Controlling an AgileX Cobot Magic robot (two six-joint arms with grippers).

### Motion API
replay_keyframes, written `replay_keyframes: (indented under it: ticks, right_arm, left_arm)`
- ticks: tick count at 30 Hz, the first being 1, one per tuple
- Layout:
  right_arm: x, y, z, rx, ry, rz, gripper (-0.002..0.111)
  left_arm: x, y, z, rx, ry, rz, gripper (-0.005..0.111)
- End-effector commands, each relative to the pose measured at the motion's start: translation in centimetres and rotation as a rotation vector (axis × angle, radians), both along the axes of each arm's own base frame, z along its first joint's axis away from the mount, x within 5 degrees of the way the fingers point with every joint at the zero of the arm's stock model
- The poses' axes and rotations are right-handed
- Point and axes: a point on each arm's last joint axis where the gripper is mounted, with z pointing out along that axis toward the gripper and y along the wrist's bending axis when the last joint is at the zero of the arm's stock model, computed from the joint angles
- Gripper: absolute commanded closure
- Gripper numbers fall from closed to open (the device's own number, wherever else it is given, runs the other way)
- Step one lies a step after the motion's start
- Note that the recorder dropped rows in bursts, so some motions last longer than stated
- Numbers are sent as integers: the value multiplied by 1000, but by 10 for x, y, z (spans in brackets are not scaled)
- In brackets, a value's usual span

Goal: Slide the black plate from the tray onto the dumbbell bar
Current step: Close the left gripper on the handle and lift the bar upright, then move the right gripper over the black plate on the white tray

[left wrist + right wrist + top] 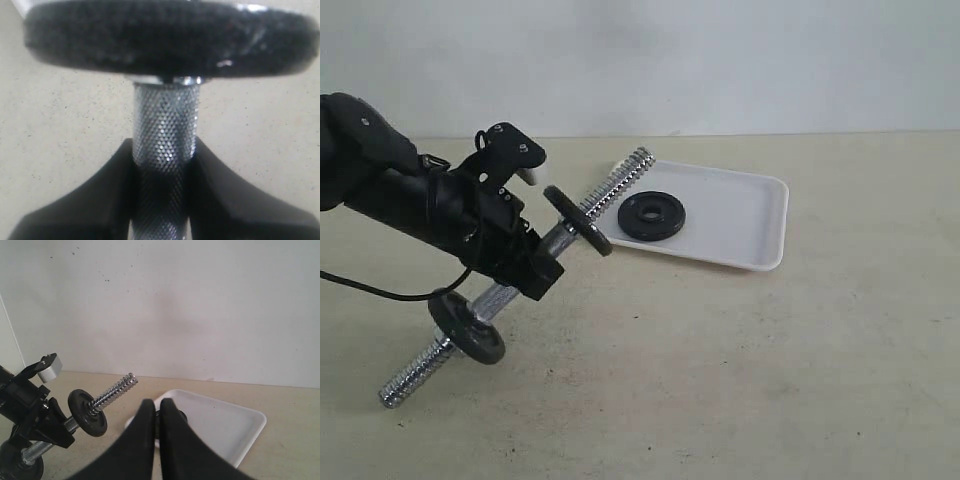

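The black plate (651, 216) lies flat in the white tray (750, 215), the only thing in it, well apart from the left claw (535, 268), which pinches the dumbbell bar (620, 180) at its knurled middle; the right claw (156, 425), pressed together, is held up well away from the tray

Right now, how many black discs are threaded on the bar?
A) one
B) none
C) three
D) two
D: the dumbbell bar carries an upper disc and a lower disc, one on each side of the left gripper clamped on its middle. The black plate lies flat in the tray.
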Motion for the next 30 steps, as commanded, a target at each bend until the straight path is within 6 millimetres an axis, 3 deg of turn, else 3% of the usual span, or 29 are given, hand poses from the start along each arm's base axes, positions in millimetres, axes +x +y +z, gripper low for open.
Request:
replay_keyframes:
  ticks: [1,13,21,30]
  right_arm:
    - [0,1,0,-3,2,6,107]
    - [-1,2,0,-14,-5,26,107]
    - [4,-4,2,-26,17,-49,107]
    - [35,-2,30,-115,34,-15,107]
  left_arm:
    - [5,-3,33,-84,-86,71,102]
    - [7,-2,33,-82,-98,85,102]
    - [17,4,37,-79,-183,213,102]
    - [27,33,37,-114,-141,348,102]
